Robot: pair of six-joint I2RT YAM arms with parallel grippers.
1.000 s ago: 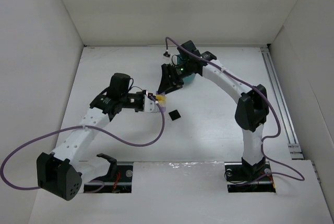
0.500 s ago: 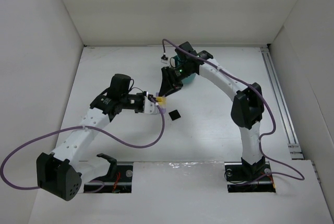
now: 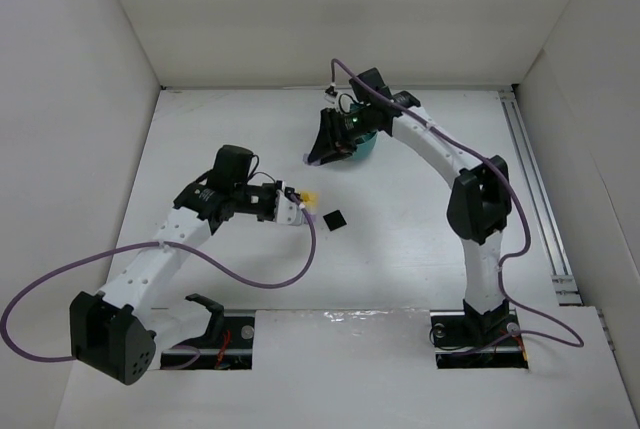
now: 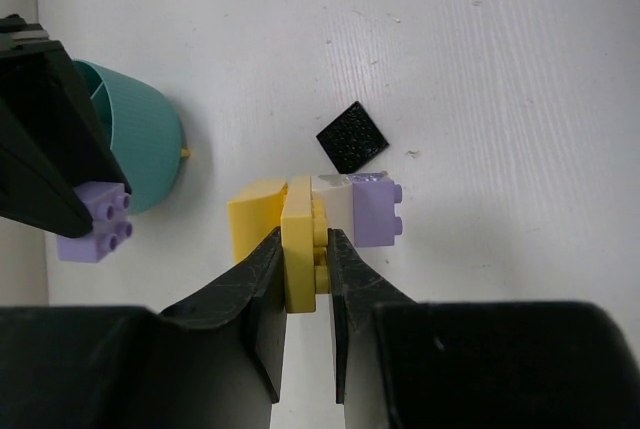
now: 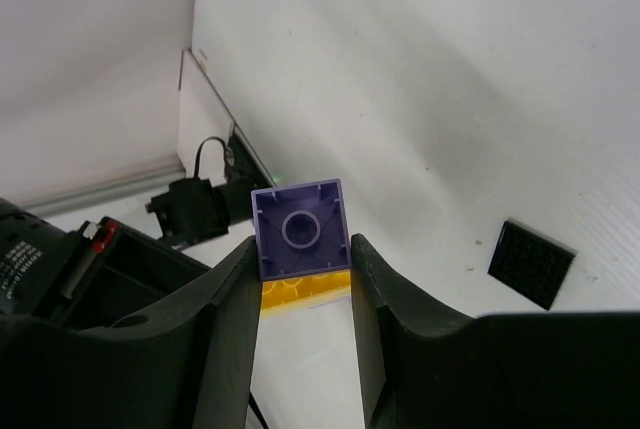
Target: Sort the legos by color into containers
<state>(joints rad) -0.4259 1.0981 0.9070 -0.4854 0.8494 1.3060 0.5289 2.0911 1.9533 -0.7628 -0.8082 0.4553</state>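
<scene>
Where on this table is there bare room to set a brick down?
Bare: the far-left table between side wall and teal dish, and the stretch from the black plate to the right arm. Crowded: the gap between left gripper and right gripper, beside the dish.

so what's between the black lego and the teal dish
Nothing. In the top view, the stretch of table from the black lego to the dish is bare.

Bright even overhead light, soft shadows, sharp wrist close-ups
</scene>
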